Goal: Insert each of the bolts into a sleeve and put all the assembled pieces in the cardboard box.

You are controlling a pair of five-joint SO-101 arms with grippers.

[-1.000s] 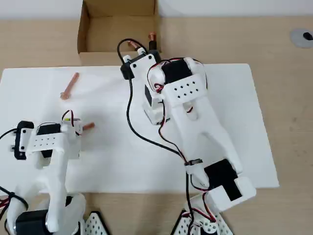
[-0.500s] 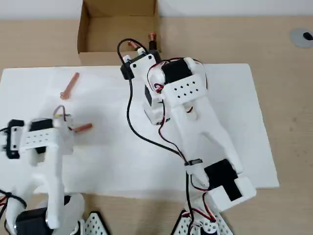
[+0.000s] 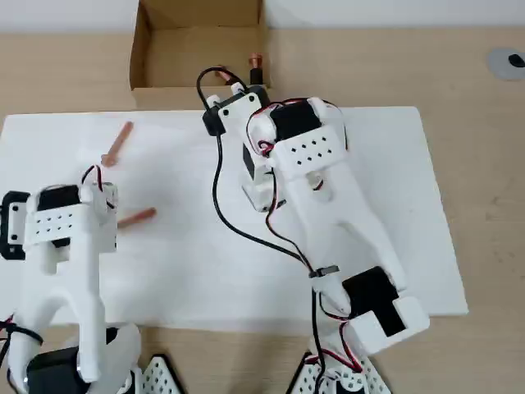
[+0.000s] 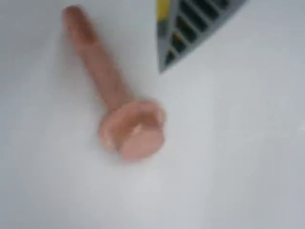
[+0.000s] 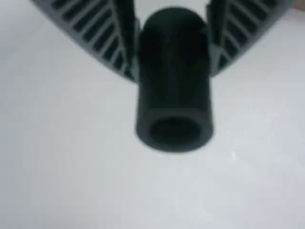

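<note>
A copper-coloured bolt [image 3: 137,217] lies free on the white mat [image 3: 180,263], just right of my left gripper [image 3: 102,201]. In the left wrist view the same bolt [image 4: 119,105] rests flat with its head toward the camera. One ribbed finger [image 4: 190,28] hovers beside its shank without touching, and the gripper is open. My right gripper [image 5: 172,43] is shut on a black sleeve [image 5: 174,105], held just above the mat with its bore facing the camera. A second bolt [image 3: 117,144] lies farther back on the left. The cardboard box [image 3: 141,57] stands at the back edge.
Two more copper-tipped pieces [image 3: 256,61] sit by the box's near right corner, partly hidden by the right arm's black cable [image 3: 216,189]. The right arm [image 3: 328,205] spans the mat's middle. Bare wooden table [image 3: 476,164] lies to the right.
My left arm drew back to the left, away from the near bolt, which now lies more exposed on the mat. The right arm has kept still with the sleeve.
</note>
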